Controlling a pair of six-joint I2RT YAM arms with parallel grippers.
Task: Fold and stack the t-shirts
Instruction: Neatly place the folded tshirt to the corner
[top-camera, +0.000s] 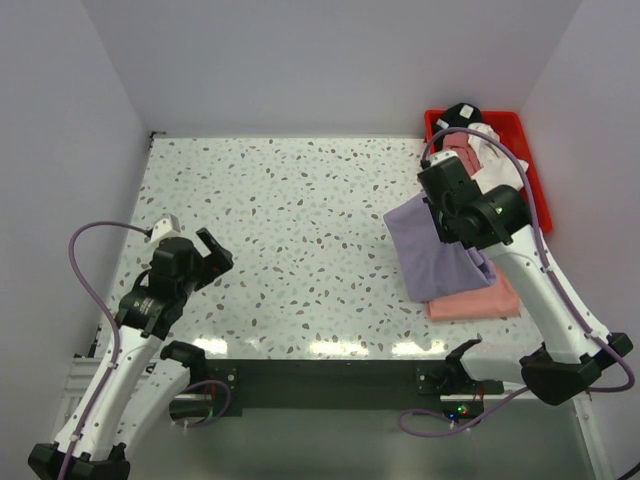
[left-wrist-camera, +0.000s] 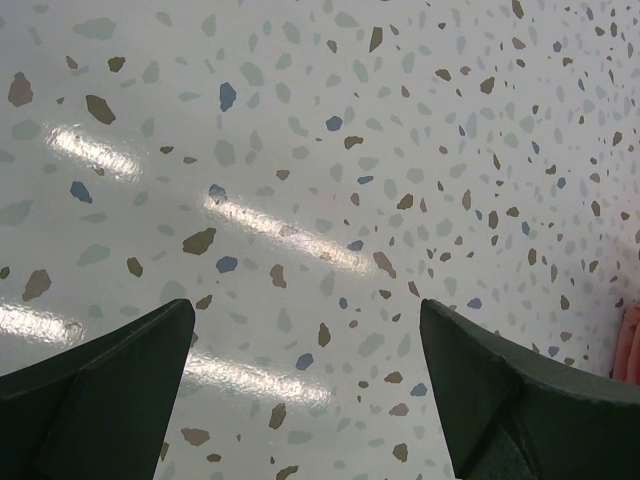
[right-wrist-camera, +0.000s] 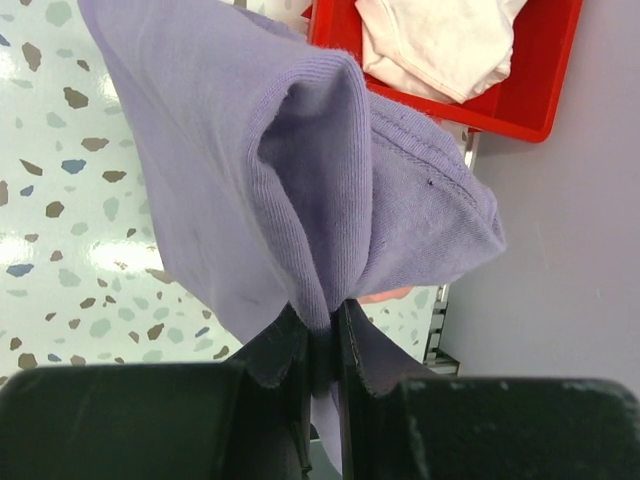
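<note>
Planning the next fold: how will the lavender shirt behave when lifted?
Likely floppy: the lavender shirt bunches and drapes from the right hand. Probably light, since one small pinch holds it. It may drag the pink shirt beneath.

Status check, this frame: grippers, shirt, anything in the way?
Right gripper shut on lavender shirt, pinched edge raised. Shirt lies over pink shirt. Left gripper open, empty. Red bin close by.

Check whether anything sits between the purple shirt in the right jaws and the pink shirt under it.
Nothing visible does. The lavender shirt, pinched in the shut right jaws, drapes straight onto the salmon-pink shirt; the red bin stands beyond both.
</note>
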